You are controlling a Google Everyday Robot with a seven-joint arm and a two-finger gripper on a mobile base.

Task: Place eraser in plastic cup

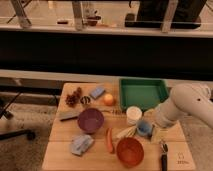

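Eraser flat on wooden table, left side, just beside purple bowl; untouched. White cup and blue cup right of centre, close together (cannot tell which is the plastic one). Gripper low on the right, at end of white arm, just beside blue cup and well apart from eraser. Jaws spread wide, gripping nothing. Green tray behind the cups; orange bowl near front edge.
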